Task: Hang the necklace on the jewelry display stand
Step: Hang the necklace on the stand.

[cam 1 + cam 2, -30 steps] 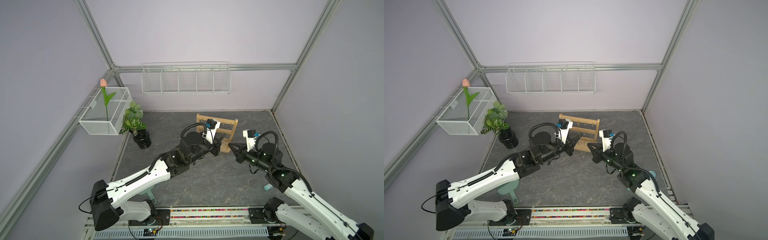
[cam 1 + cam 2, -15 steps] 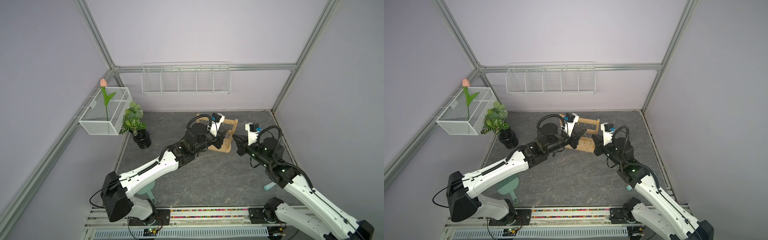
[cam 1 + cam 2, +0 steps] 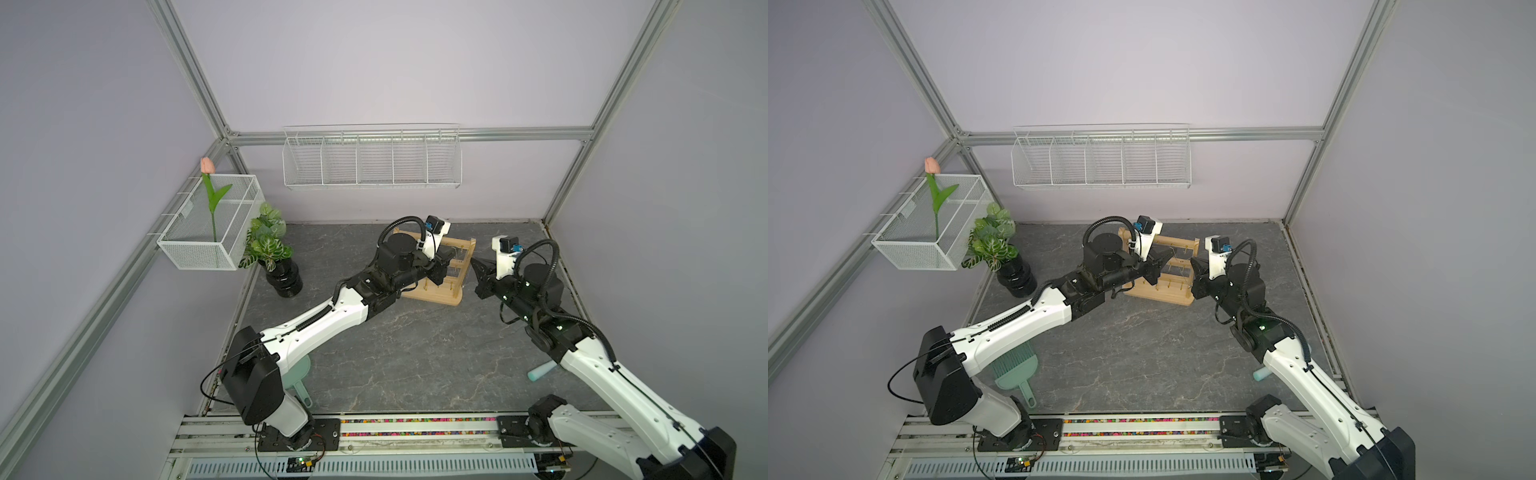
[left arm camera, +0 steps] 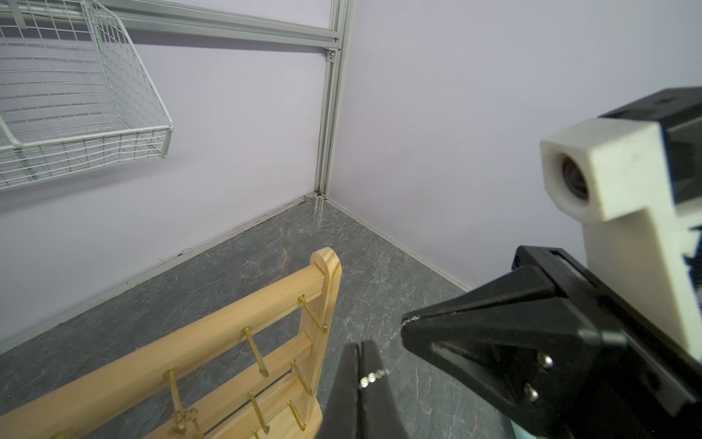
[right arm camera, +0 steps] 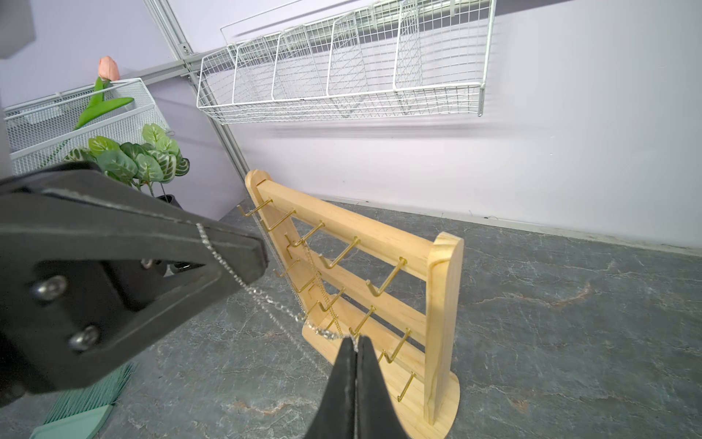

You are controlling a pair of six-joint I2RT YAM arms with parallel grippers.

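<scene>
Right now the necklace [image 5: 323, 332], a thin silver chain of tiny glinting links, is hanging in a shallow sag between the two arms, just on the near side of the jewelry display stand [image 5: 361, 233] and toward its right post. The left gripper [image 5: 254, 247] is pinching one stretch of it, its black wedge-shaped jaws clenched together with the chain trailing across the matte outer face. The right gripper [image 5: 356, 344] is gripping another stretch at the very tip, jaws pressed tight on the links. In both top views the chain is too fine to make out, though the left gripper [image 3: 441, 266] is reaching over the front of the stand and the right gripper [image 3: 474, 262] is pointing at it from just beside the right post. The stand is sitting upright on the far middle of the dark grey, marble-veined surface [image 3: 407, 353]. Pale, smooth-sanded wood is forming its two round-topped posts, three flat cross rails and oblong base, and slim gold wire hooks [image 5: 343, 251] are jutting from each rail, tips bent upward. Whether the silver chain is touching any hook I cannot tell.
</scene>
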